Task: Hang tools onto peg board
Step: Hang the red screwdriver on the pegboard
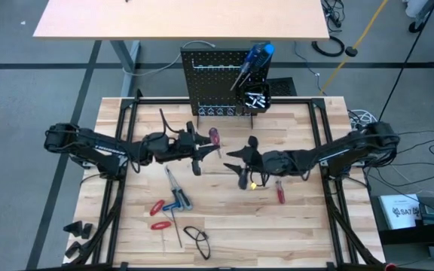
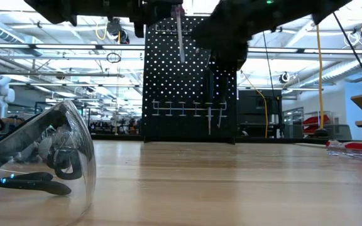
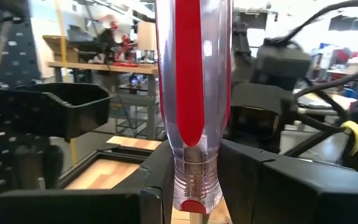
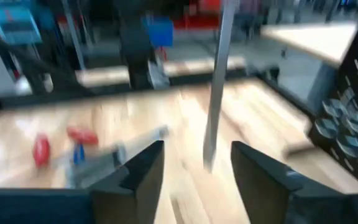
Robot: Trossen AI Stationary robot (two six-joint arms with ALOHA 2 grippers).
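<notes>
Fingers of my left gripper (image 3: 194,186) are clamped on the red-handled screwdriver (image 3: 193,93), just above the collar, clear handle with red core standing upright between them. High view puts that left gripper (image 1: 200,154) at surface centre-left, screwdriver handle (image 1: 214,136) poking out at about 1 o'clock from it, toward the peg board (image 1: 213,83). Low view shows the shaft (image 2: 180,37) hanging in front of the board's upper holes.

Fingers of my right gripper (image 4: 194,165) stand apart with a gap between; the screwdriver shaft (image 4: 216,87) is beyond the fingertips, outside that gap, and neither pad touches it. Right gripper (image 1: 244,162) sits just at 3 o'clock of the left one, near surface centre.

Peg board stands upright at the 12 o'clock edge of the surface (image 1: 292,218), with a row of hooks (image 2: 181,108) low on it and a black bin (image 1: 253,96) on its right side holding silver bits. A blue-handled screwdriver (image 1: 256,59) leans over that bin.

Remaining tools: red T-handle hex keys (image 1: 157,214) and a blue-handled tool (image 1: 178,197) at 7 o'clock, another red-handled screwdriver (image 1: 280,193) at 5 o'clock of the right gripper. Safety glasses (image 2: 36,157) lie at 6 o'clock.
</notes>
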